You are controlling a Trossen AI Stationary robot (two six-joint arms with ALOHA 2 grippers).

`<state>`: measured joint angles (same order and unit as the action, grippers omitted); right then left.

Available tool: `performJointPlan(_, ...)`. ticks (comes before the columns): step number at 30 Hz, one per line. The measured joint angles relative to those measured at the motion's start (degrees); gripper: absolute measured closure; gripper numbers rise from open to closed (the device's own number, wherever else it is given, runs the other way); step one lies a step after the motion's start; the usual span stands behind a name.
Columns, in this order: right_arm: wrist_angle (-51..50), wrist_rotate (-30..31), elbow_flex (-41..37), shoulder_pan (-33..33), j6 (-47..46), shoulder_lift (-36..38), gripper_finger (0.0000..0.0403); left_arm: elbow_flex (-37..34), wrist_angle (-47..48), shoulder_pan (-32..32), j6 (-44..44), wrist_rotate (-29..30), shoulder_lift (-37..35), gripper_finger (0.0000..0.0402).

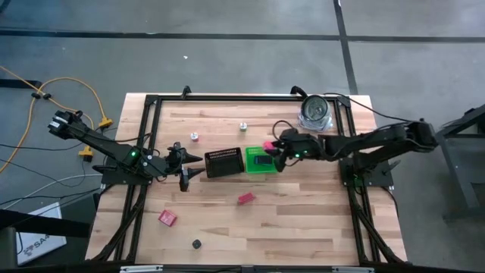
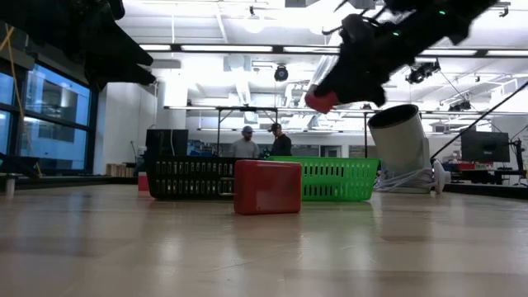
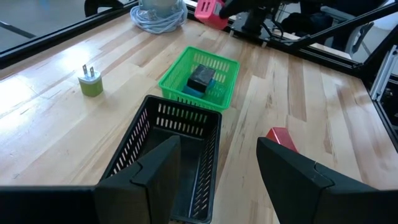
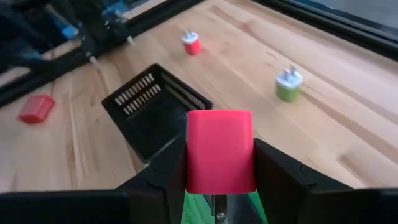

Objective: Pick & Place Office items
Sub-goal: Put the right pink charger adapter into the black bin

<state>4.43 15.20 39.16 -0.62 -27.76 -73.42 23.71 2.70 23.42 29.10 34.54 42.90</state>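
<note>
A pink block [image 4: 220,149] sits in my right gripper [image 1: 276,151], which is shut on it and hangs above the green bin [image 1: 261,161], near its far right corner. The bin holds a black and a blue piece [image 3: 200,79]. Left of it stands the black mesh tray [image 1: 223,162]. My left gripper [image 3: 217,168] waits open at the tray's left end, nothing between its fingers. Two red blocks [image 1: 245,199] [image 1: 167,218] and a small black bit [image 1: 196,244] lie flat on the near half of the table. A green plug piece [image 4: 288,84] and a red one [image 4: 191,43] stand on the far half. My right gripper pinches the pink block by two opposite sides [image 4: 190,163] between its two fingers. The fingers come from the table's right side, slanting down. The block is lifted clear and juts out past the fingertips [image 2: 322,101], high above the bin's rim.
A shiny silver round object [image 1: 314,112] with a coiled cable stands at the far right corner. A black frame [image 1: 151,102] runs round the table's edge. Bare wood lies near the front edge. Two people [image 2: 262,142] stand far off in the room.
</note>
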Motion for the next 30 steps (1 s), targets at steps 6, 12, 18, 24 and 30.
performJointPlan(6, 0.1, -2.8, 9.4, 0.0, 4.9, -9.8, 0.0254, 0.0, 0.0, 0.0, 0.0, 0.0, 0.0, 0.0198)
performJointPlan(12, 0.1, -7.4, 18.3, 0.0, 7.6, -19.6, 0.0255, 0.0, 0.0, 0.0, 0.0, 0.0, 0.0, 0.0198)
performJointPlan(18, 0.0, -10.5, 26.3, 0.0, 10.0, -27.0, 0.0255, 0.0, -0.2, 0.0, 0.0, 0.0, 0.0, 0.0198)
performJointPlan(24, -1.3, -11.0, 30.0, -0.1, 11.8, -30.1, 0.0255, 0.0, -0.2, 0.0, 0.0, 0.0, 0.0, 0.0198)
performJointPlan(30, -4.3, -7.3, 30.1, -0.1, 16.7, -30.1, 0.0255, 0.0, -0.2, 0.0, 0.0, 0.0, 0.0, 0.0198)
